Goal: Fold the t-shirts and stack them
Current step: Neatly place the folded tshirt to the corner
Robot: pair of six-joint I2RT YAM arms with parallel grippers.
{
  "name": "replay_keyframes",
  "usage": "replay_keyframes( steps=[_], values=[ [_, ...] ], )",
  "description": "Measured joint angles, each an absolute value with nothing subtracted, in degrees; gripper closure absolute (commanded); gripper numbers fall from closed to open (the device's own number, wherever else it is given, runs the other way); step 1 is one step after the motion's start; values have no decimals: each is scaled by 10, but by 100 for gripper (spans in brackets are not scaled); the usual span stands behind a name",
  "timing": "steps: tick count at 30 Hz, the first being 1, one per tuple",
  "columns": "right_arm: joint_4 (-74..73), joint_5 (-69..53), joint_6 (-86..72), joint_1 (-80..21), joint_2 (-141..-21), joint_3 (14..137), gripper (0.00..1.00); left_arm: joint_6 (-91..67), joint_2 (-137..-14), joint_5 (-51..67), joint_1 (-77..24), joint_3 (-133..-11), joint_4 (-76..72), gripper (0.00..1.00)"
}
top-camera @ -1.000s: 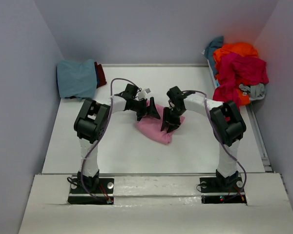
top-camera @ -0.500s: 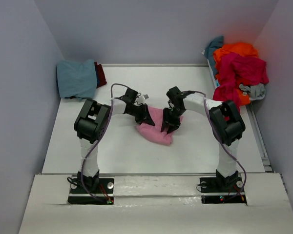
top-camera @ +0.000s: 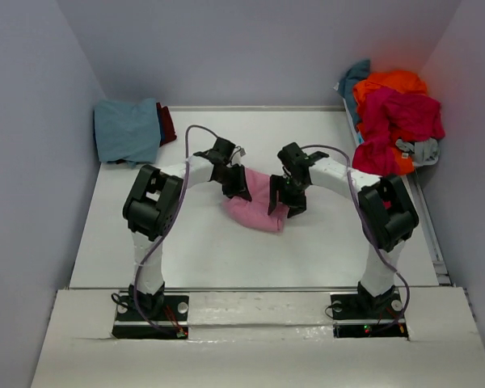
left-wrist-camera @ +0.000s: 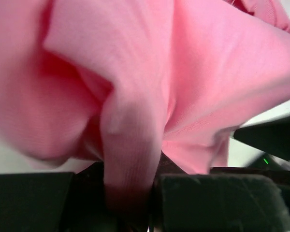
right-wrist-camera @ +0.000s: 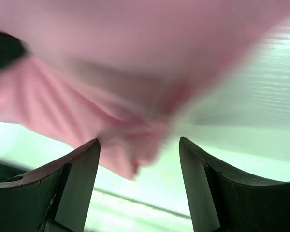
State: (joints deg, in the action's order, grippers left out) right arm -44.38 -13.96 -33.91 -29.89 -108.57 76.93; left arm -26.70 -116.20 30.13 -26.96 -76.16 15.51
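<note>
One light pink cloth t-shirt (top-camera: 257, 210) lies crumpled on the white surface (top-camera: 226, 259). My left pincer (top-camera: 241, 189) is at the shirt's left edge, clenched on a pinched-up fold of the pink cloth. My right pincer (top-camera: 284, 205) is over the shirt's right edge, released, its fingers spread wide with a loose fold dangling between them. Well away to the pink shirt's rear left lies a folded dusty teal-blue t-shirt (top-camera: 128, 129), with a dark red cloth (top-camera: 167, 123) against it. Well away to the rear right sits a heap of orange, crimson-magenta, grey and teal t-shirts (top-camera: 392, 113).
</note>
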Motion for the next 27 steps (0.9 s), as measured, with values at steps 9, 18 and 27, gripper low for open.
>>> replay_keyframes(
  steps=[9,18,27],
  values=[
    [-451,-63,-338,-296,-999,731,27,-234,-1162,96,-249,-919,254,94],
    [-452,-49,-338,-296,-982,707,27,-230,-1157,-17,-223,-1014,315,94],
    [-455,-49,-327,-296,-983,685,28,-229,-1158,-94,-159,-1157,371,94]
  ],
)
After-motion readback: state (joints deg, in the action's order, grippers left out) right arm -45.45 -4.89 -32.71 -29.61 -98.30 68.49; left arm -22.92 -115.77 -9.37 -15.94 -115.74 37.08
